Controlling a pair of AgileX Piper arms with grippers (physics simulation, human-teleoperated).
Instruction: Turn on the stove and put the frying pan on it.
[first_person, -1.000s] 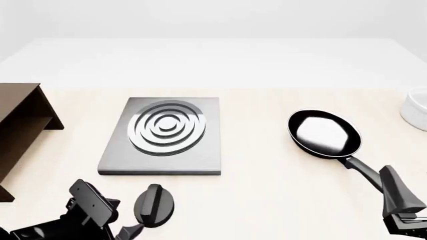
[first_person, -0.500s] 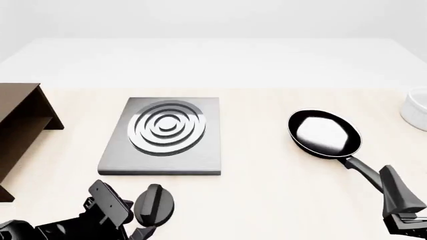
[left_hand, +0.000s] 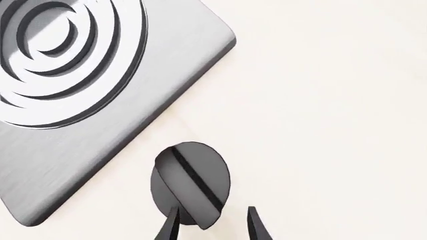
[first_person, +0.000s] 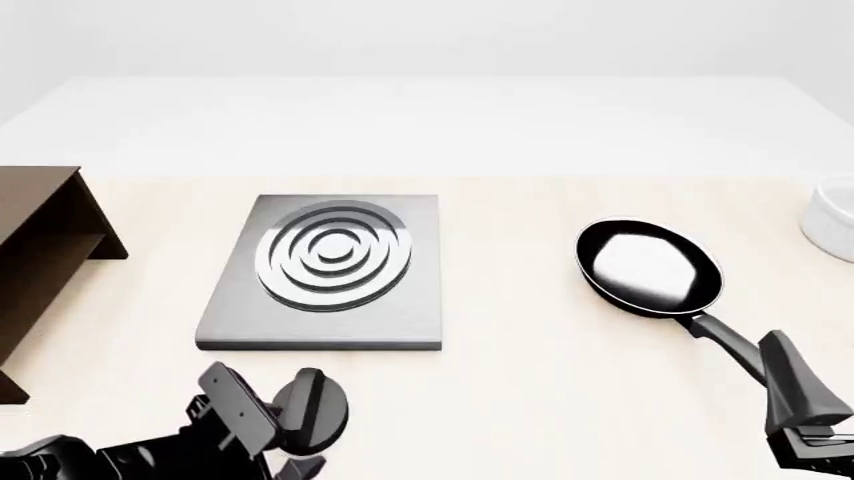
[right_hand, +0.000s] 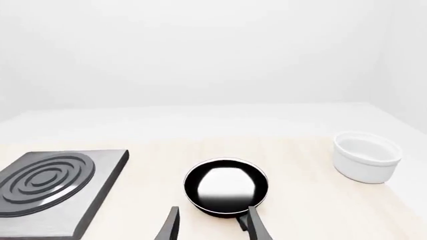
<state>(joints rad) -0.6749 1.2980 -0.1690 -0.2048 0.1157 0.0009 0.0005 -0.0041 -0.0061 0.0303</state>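
While the left gripper (left_hand: 212, 227) hangs open at the stove knob (left_hand: 191, 184), the right gripper (right_hand: 212, 226) gapes near the frying pan (right_hand: 225, 186); stove (first_person: 327, 272) bare.

Flat rectangular grey stove slab (first_person: 324, 300): brushed metal, satin sheen; its concentric oval rings dark grey to black. Round black knob (left_hand: 191, 182): smooth, semi-matt. Round black frying pan (first_person: 649, 268): glossy, reflective inside. Brown shelf (first_person: 40, 250): wood-like, matt. Pale table top (first_person: 534, 380): faint wood grain, matt. White bowl (right_hand: 366, 157): smooth, ceramic-looking.
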